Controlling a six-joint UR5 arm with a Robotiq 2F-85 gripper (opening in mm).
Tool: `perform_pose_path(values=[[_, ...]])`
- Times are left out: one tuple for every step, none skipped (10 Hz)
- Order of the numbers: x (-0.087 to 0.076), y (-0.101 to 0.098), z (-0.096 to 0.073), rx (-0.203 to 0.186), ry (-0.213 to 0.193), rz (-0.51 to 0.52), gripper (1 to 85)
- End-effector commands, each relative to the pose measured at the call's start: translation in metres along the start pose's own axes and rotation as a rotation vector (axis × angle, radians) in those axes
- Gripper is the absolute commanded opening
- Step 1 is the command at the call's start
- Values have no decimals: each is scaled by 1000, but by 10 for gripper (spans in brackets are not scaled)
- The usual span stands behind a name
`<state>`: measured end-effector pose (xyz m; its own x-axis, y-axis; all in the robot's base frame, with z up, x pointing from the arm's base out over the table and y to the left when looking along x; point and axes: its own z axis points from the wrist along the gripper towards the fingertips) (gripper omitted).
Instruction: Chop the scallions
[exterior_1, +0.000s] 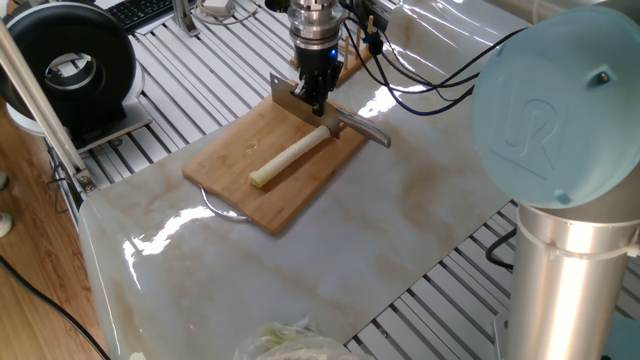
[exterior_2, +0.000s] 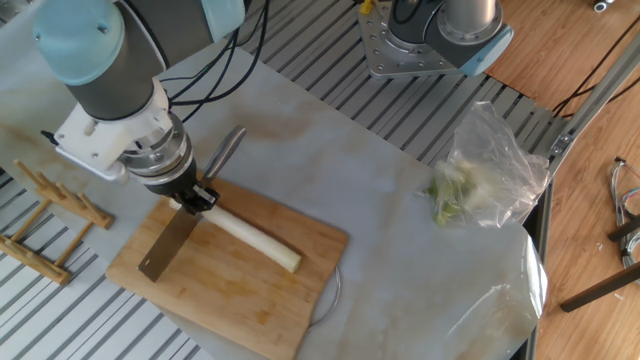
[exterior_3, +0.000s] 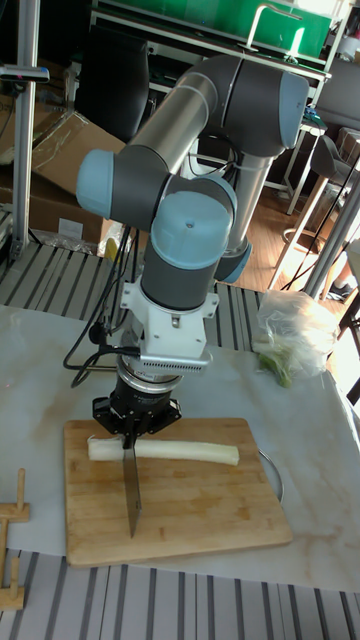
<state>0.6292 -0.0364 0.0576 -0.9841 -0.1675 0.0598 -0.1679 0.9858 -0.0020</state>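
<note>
One whole scallion (exterior_1: 290, 157) (exterior_2: 255, 240) (exterior_3: 185, 453), a pale stalk with a yellowish end, lies across a wooden cutting board (exterior_1: 235, 150) (exterior_2: 230, 295) (exterior_3: 190, 515). My gripper (exterior_1: 313, 100) (exterior_2: 192, 200) (exterior_3: 130, 425) is shut on a knife (exterior_1: 292, 100) (exterior_2: 168, 245) (exterior_3: 131, 490). The blade stands edge down across the stalk near its thick white end. The knife's silver handle (exterior_2: 225, 150) sticks out past the board's edge. No cut pieces show on the board.
A clear plastic bag of leafy greens (exterior_2: 480, 170) (exterior_3: 295, 345) lies at the far end of the marble top. A wooden rack (exterior_2: 50, 215) (exterior_1: 345, 60) stands just beyond the board. A black round device (exterior_1: 70, 70) sits off the table. The arm's base (exterior_2: 430, 35) is at the table edge.
</note>
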Motion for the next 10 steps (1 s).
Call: perform_pose_path(values=[[-1,2,-11,-18,-14,-4,13],[-3,0,-9,-18,-26,-7,13],[-10,-2,0,-12,-58,-1,13],[-19,-3,9,-9,-86,-1,13],[-25,-3,11,-5,-104,-3,13],[-26,-1,1,-3,-88,-1,13],[-26,3,-8,-10,-75,-1,13],[-24,5,-12,-22,-75,-4,13],[-22,5,-15,-21,-71,-8,13],[-23,6,-15,-22,-72,-3,13]])
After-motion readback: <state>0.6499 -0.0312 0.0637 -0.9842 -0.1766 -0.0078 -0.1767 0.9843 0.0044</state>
